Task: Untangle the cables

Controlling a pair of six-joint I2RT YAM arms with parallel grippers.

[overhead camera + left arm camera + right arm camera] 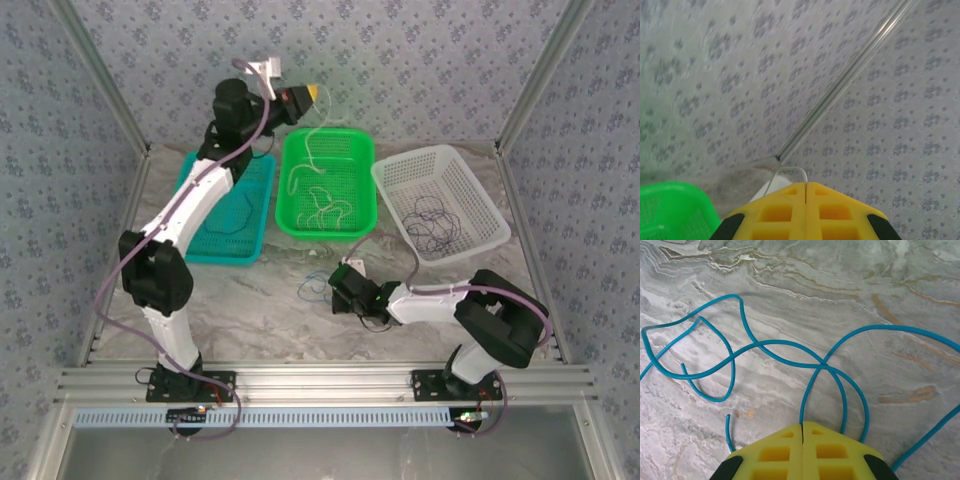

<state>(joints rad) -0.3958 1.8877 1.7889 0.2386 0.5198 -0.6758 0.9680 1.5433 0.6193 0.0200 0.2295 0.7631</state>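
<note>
Sorting by colour, to judge from the layout, with two strands in hand at once. Up high: left gripper (805,186) clamped shut on a thin pale cream wire (790,170), a small arch of it poking out just ahead of the yellow tips, the rest trailing down from the hand into the bright green plastic mesh basket (284,195) beneath, alongside more cream loops. Down low: right gripper (802,426) closed as well, with a thin blue wire (765,342) running into the seam between the tips, apparently pinched there, its loops sprawled ahead of and to the left of the hand on the grey marble tabletop (880,300), crossing over themselves in several places. Well apart from that hand, dark purple-black wires (435,225) already lying in the white plastic mesh basket (490,215). Next, probably: let go of the cream strand over the green basket, then lift the blue one slowly, watching for the crossings to slide apart rather than cinch into a knot, and let it go again on the tabletop.
</note>
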